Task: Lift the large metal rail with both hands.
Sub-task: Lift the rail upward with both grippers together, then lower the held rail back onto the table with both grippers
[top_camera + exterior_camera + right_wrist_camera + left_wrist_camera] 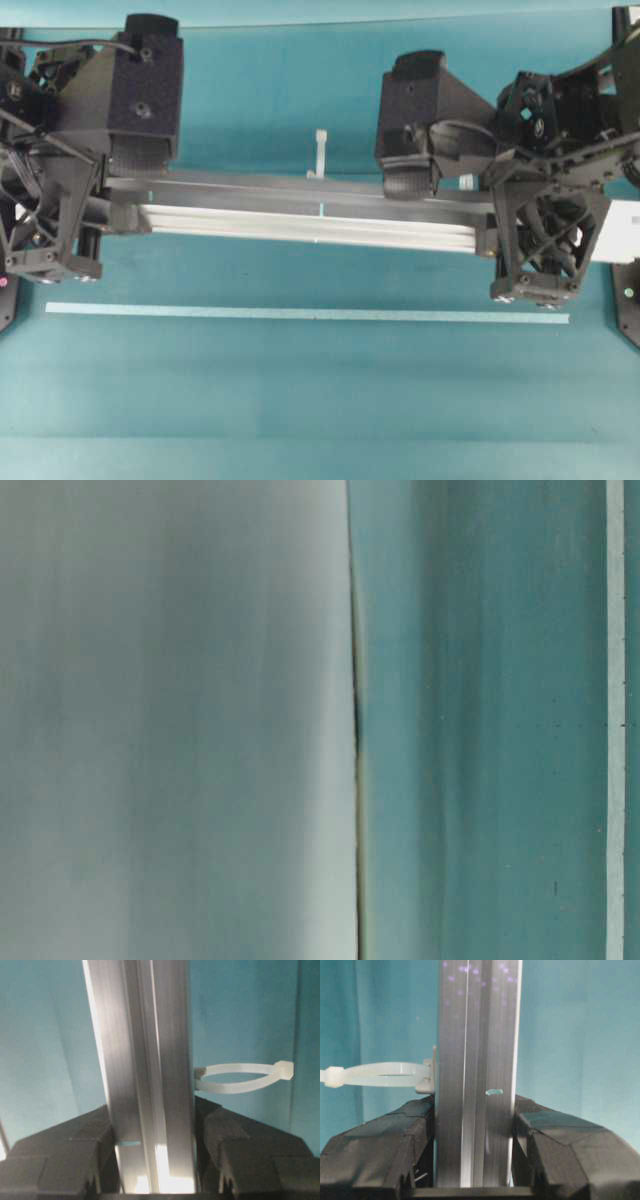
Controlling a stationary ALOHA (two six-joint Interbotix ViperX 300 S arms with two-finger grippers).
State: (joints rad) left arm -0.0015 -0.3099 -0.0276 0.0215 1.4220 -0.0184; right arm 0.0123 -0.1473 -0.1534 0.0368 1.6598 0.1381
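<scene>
The large metal rail (320,215), a long silver grooved bar, lies left to right across the middle of the teal table, and a gripper holds each end. My left gripper (110,200) is shut on its left end. In the left wrist view the rail (475,1060) runs between the black fingers (380,1150), which press on both sides. My right gripper (495,215) is shut on the right end, its fingers (250,1155) clamping the rail (145,1050). White zip ties (375,1074) (240,1077) stick out sideways. How high the rail sits above the table cannot be told.
A thin pale tape strip (300,313) lies on the cloth in front of the rail and parallel to it. It also shows in the table-level view as a strip (615,720) at the right edge. A blurred grey surface (170,720) fills that view's left half. A zip tie tail (320,150) points toward the back.
</scene>
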